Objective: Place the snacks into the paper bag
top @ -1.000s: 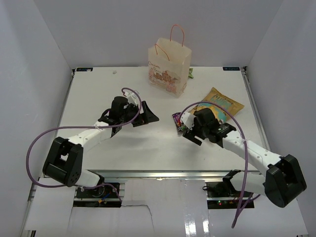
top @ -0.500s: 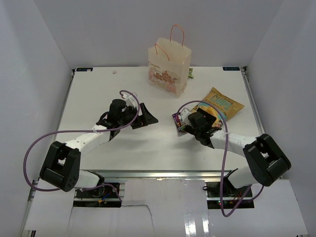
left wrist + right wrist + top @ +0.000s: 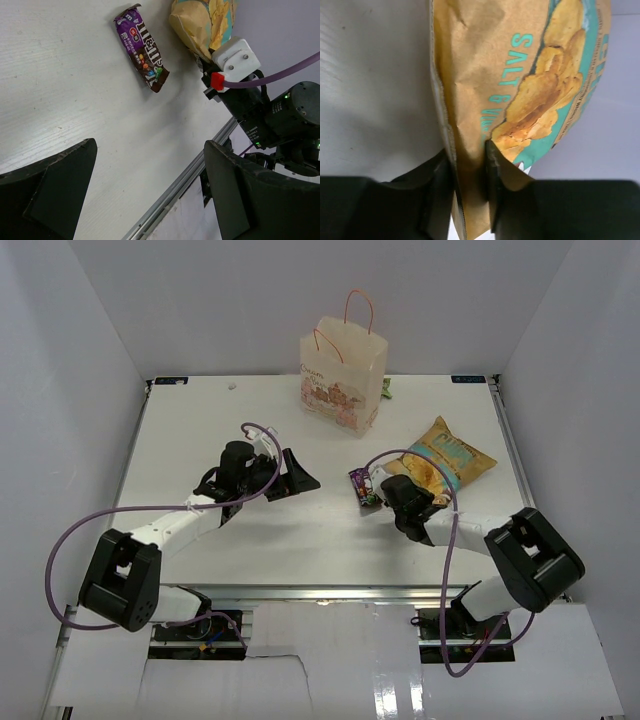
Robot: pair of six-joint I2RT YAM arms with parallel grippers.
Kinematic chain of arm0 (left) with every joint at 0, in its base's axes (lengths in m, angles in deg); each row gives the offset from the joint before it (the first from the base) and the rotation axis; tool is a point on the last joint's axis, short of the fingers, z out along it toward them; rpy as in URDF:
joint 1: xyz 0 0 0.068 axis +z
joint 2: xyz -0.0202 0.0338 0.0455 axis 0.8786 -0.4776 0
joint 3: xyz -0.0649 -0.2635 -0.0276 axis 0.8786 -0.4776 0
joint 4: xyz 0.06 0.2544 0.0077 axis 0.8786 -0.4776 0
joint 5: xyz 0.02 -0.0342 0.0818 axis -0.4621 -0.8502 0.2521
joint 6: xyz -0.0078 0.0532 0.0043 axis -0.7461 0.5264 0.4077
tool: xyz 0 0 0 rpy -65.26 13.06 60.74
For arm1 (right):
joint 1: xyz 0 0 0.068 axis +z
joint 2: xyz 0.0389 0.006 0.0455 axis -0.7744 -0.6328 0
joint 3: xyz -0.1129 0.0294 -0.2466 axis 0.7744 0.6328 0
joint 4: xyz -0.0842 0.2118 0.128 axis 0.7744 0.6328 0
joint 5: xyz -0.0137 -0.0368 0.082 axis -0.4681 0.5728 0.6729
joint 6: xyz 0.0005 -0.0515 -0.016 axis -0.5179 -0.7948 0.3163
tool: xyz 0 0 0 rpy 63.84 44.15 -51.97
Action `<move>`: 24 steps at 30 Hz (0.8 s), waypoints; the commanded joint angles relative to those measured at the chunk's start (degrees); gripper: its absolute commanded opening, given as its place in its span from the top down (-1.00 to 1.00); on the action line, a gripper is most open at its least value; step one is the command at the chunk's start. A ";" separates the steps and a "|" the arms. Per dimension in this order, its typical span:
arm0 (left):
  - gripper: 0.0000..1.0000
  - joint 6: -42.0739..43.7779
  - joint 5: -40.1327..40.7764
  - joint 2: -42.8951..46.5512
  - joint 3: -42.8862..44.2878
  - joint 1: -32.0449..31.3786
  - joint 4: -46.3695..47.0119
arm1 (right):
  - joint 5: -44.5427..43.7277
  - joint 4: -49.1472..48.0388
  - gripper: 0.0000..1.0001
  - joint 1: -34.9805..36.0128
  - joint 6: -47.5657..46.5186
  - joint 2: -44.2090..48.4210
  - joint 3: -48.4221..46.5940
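The cream paper bag (image 3: 340, 380) stands upright at the back of the table, orange handles up. A large yellow-tan chip bag (image 3: 447, 454) (image 3: 520, 75) lies to the right of the middle. My right gripper (image 3: 400, 483) (image 3: 468, 165) is closing on its near-left edge, and the fingers are still a little apart. A dark purple bar (image 3: 361, 487) (image 3: 144, 47) lies flat just left of that gripper. My left gripper (image 3: 300, 472) (image 3: 150, 190) hangs open and empty left of centre, facing the purple bar and the chip bag (image 3: 200, 25).
A small green item (image 3: 386, 390) peeks out behind the paper bag's right side. White walls enclose the table on three sides. The metal front rail (image 3: 170, 200) runs along the near edge, and the right arm's wrist (image 3: 260, 115) shows in the left wrist view.
My right gripper went from open to closing on the chip bag's edge, after the arm dropped low and reached in toward it. The left arm barely moved.
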 commanded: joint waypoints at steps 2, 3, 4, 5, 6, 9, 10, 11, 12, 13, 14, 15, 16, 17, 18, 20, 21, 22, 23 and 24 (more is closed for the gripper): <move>-0.96 0.23 -0.60 3.31 -0.52 0.17 1.03 | 3.27 3.42 0.56 0.25 3.39 6.68 -0.42; -0.96 0.14 -0.60 3.40 -0.69 0.17 1.11 | 4.41 3.86 0.65 0.25 3.13 7.92 -0.76; -0.96 0.23 -0.60 3.49 -0.69 0.17 1.11 | 5.12 4.65 0.72 0.16 3.04 9.07 -1.20; -0.96 0.23 -0.69 3.75 -0.60 0.17 1.11 | 8.17 7.70 0.83 -0.10 3.04 11.25 -1.90; -0.96 0.14 -0.69 3.67 -0.69 0.17 1.11 | 10.12 9.82 0.85 -0.54 3.30 12.15 -4.35; -0.96 0.40 -0.87 3.93 -0.52 0.17 0.94 | 23.46 20.72 0.85 -5.01 3.40 15.05 -9.71; -0.96 0.41 -0.87 4.02 -0.43 0.25 0.94 | 26.19 21.87 0.85 -7.81 2.96 15.93 -12.87; -0.96 0.49 -0.87 4.10 -0.43 0.17 0.94 | 31.01 22.41 0.85 -8.97 2.26 17.76 -14.38; -0.96 0.49 -0.87 4.19 -0.43 0.17 0.85 | 33.84 24.07 0.85 -10.20 1.38 18.56 -16.04; -0.96 0.49 -0.78 4.37 -0.51 0.17 0.94 | 36.74 25.13 0.85 -13.26 0.50 19.44 -19.80; -0.96 0.49 -0.87 4.37 -0.52 0.17 1.03 | 41.38 25.83 0.84 -14.77 0.58 19.71 -21.75; -0.96 0.32 -0.87 4.46 -0.52 0.17 0.94 | 44.47 27.41 0.85 -17.22 0.84 19.71 -23.78; -0.96 0.32 -0.78 4.54 -0.43 0.17 0.94 | 46.68 28.29 0.85 -18.46 1.45 19.28 -27.97; -0.96 0.32 -0.78 4.63 -0.43 0.17 0.94 | 51.05 29.09 0.85 -19.86 2.07 19.01 -30.02; -0.96 0.32 -0.78 4.72 -0.43 0.17 0.94 | 52.92 29.79 0.85 -22.05 2.77 18.75 -31.78; -0.96 0.41 -0.78 4.81 -0.25 0.17 0.59 | 57.48 29.88 0.85 -23.74 5.23 18.31 -36.42; -0.96 0.58 -0.78 4.98 -0.25 0.17 0.41 | 58.55 29.80 0.85 -24.96 6.20 18.05 -37.76; -0.96 0.67 -0.69 5.07 -0.25 0.17 0.32 | 60.65 29.80 0.85 -25.41 8.29 17.52 -39.08; -0.96 0.67 -0.61 5.16 -0.16 0.17 0.15 | 61.72 29.71 0.85 -26.02 9.45 17.17 -41.44; -0.96 0.67 -0.60 5.25 -0.16 0.17 0.15 | 62.60 29.62 0.85 -26.99 10.68 16.82 -42.59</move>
